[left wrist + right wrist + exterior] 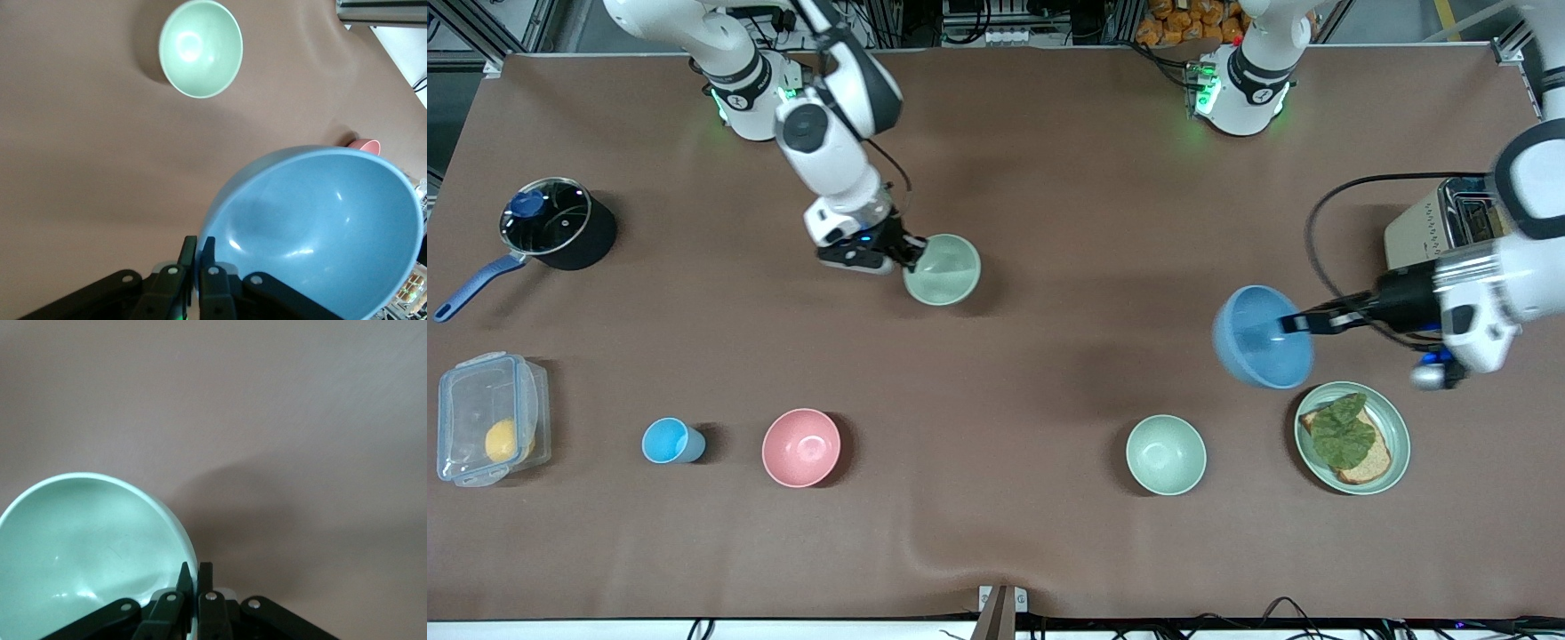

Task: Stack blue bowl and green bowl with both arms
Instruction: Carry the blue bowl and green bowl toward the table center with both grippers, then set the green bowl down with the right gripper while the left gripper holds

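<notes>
My left gripper (1294, 323) (199, 250) is shut on the rim of the blue bowl (1261, 342) (320, 227). The bowl hangs tilted above the table, over a spot beside the green plate toward the left arm's end. My right gripper (914, 253) (195, 573) is shut on the rim of the sage-green bowl (944, 269) (87, 540), which is up over the middle of the table. One finger of each gripper is inside its bowl and one outside. The two bowls are far apart.
A paler mint bowl (1165, 454) (200, 48), a pink bowl (801, 447) (363, 145) and a light-blue cup (671, 441) stand in the row nearest the front camera. Also there: a plate (1400, 427) with bread, a clear container (463, 382), a lidded pot (556, 222), a toaster (1440, 222).
</notes>
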Controlling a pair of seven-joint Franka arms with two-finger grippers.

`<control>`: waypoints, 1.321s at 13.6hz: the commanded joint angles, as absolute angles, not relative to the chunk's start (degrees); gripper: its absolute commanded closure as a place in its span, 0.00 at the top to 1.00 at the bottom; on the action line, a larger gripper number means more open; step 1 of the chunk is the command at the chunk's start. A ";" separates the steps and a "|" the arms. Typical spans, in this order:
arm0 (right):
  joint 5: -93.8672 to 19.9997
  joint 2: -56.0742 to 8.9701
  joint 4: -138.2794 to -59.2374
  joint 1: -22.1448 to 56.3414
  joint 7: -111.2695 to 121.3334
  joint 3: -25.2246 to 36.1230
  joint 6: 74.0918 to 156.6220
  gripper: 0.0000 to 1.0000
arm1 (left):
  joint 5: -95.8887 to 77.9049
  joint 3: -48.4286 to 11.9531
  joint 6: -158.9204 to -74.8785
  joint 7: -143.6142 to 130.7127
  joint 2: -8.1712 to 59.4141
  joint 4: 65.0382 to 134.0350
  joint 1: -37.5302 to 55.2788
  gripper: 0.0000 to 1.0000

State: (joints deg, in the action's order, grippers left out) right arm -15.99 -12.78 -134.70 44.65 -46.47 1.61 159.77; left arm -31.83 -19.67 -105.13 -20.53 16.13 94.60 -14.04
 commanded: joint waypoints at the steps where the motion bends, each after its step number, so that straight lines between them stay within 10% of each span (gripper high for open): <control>1: -16.61 -17.05 -130.35 47.98 -50.62 2.55 160.14 0.00 | -30.07 -19.60 -108.45 -26.79 17.22 94.57 -9.25 0.00; 8: -16.61 -22.59 -127.35 53.35 -55.99 2.99 160.40 0.02 | -25.67 -19.60 -122.81 -45.60 17.24 101.65 6.39 0.00; 10: -16.61 -23.72 -126.13 53.35 -58.25 3.43 160.40 0.87 | -25.84 -20.04 -132.77 -46.14 14.25 109.40 8.17 0.00; 18: -17.40 -24.17 -115.16 46.77 -63.18 3.34 140.77 1.00 | -25.58 -20.92 -134.03 -49.04 15.73 113.11 12.99 0.00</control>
